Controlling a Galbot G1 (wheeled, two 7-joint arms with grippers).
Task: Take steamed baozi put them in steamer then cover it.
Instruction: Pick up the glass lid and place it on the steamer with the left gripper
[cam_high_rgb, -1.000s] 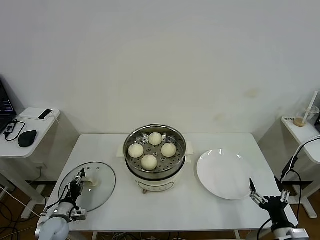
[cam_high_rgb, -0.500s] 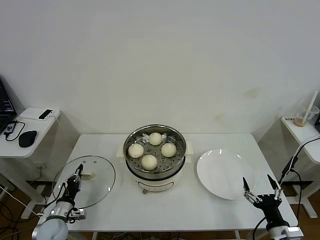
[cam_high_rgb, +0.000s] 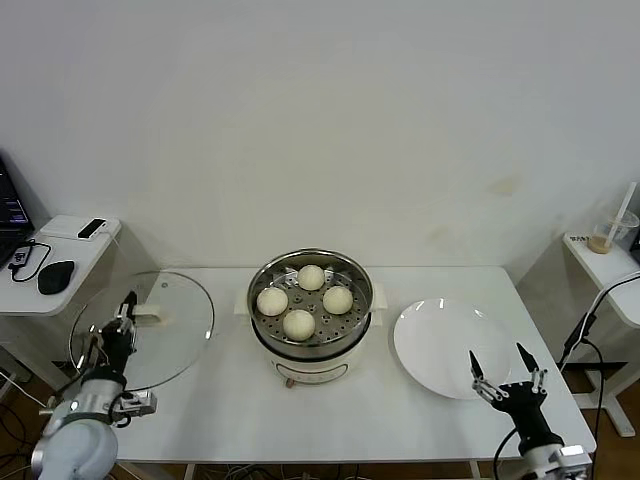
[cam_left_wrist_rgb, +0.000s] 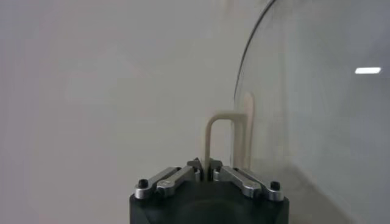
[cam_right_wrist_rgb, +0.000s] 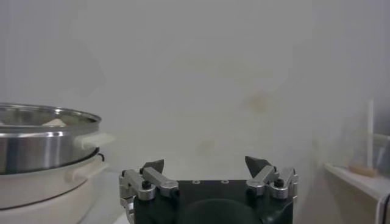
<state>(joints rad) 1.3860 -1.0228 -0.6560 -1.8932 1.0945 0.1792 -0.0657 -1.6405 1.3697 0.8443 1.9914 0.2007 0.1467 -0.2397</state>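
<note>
the left gripper (cam_high_rgb: 122, 318) is clamped on the handle (cam_left_wrist_rgb: 220, 139) of the glass lid (cam_high_rgb: 150, 325), held tilted above the table's (cam_high_rgb: 220, 410) left edge. four buns (cam_high_rgb: 299, 324) sit in the steamer (cam_high_rgb: 310, 315) at centre. the right gripper (cam_high_rgb: 503, 372) hovers near the plate (cam_high_rgb: 440, 345), fingers apart.

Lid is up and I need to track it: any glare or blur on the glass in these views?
Head view: the cover is see-through with only a faint sheen, its rim readable, and the left gripper is shut on its handle. Left wrist view: one bright light streak on the glass, the handle sharp. Right wrist view: the steamer is in focus, without glare.
</note>
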